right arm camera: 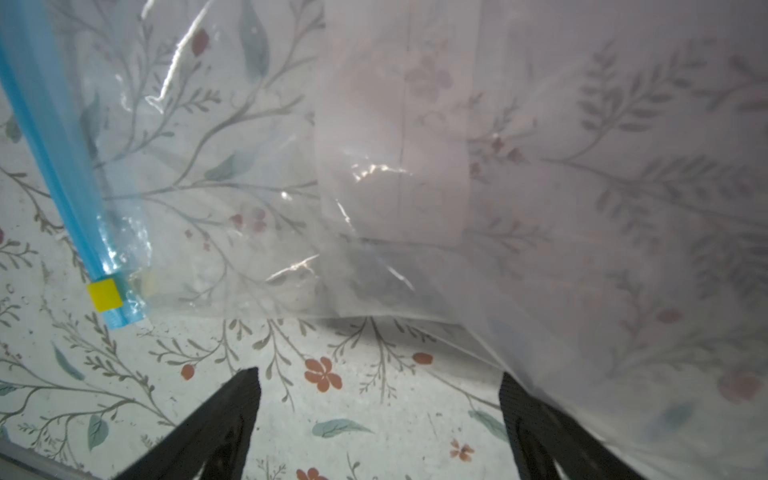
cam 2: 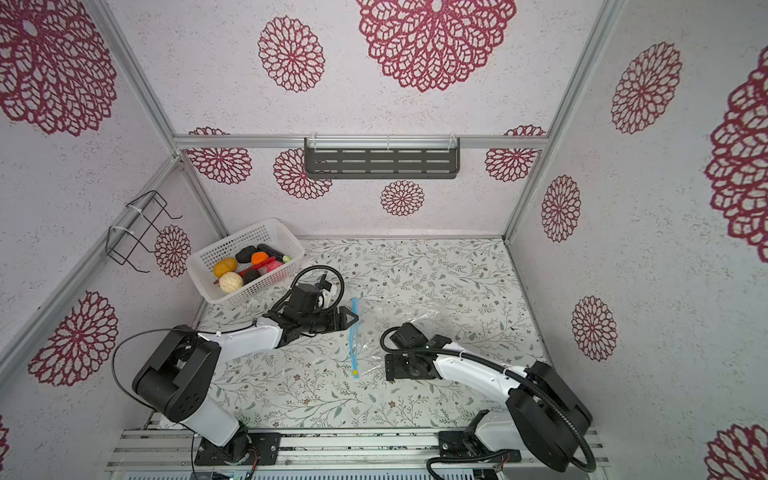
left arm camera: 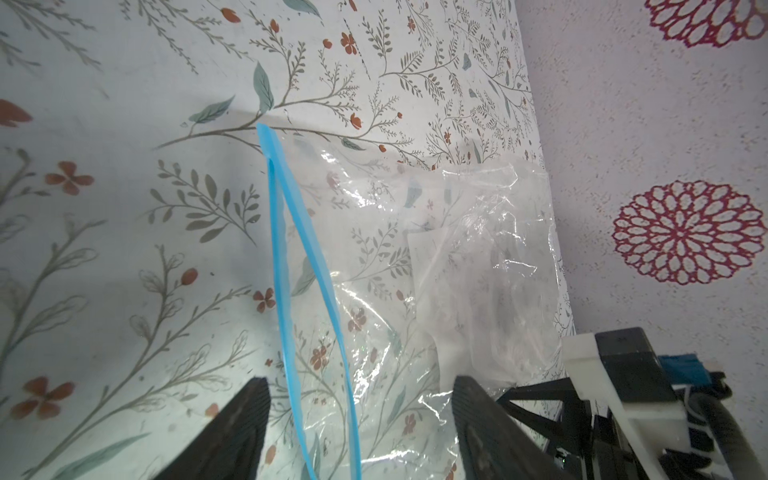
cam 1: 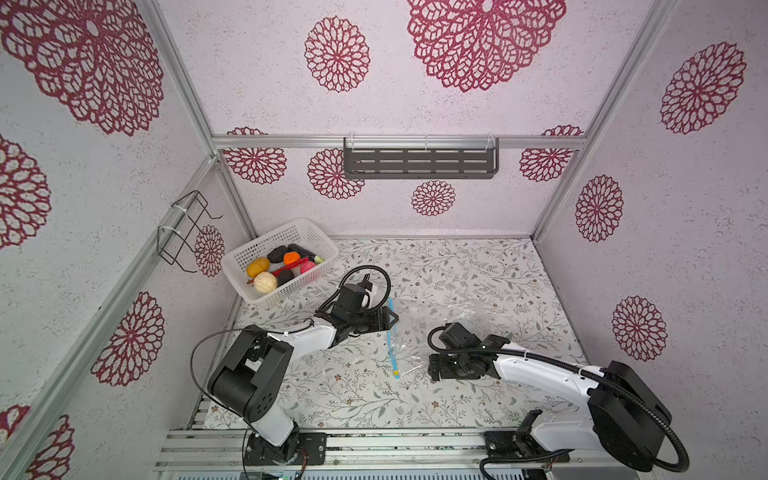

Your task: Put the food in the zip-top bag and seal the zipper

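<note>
Jaws apart, the left gripper [left arm camera: 359, 382] straddles the zipper [left arm camera: 279, 249] at nine o'clock of the bag [cam 1: 419, 332]; the right gripper [right arm camera: 377, 374], also spread, meets its six o'clock edge. The food [cam 1: 291, 258] sits in the basket [cam 1: 291, 232] at ten o'clock.

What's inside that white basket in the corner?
The white basket holds toy foods: a yellow-orange potato shape, cream ball, orange piece, pink-red ball, red chilli, black lumps and a green-tipped piece. Anything beneath that pile is hidden.
</note>
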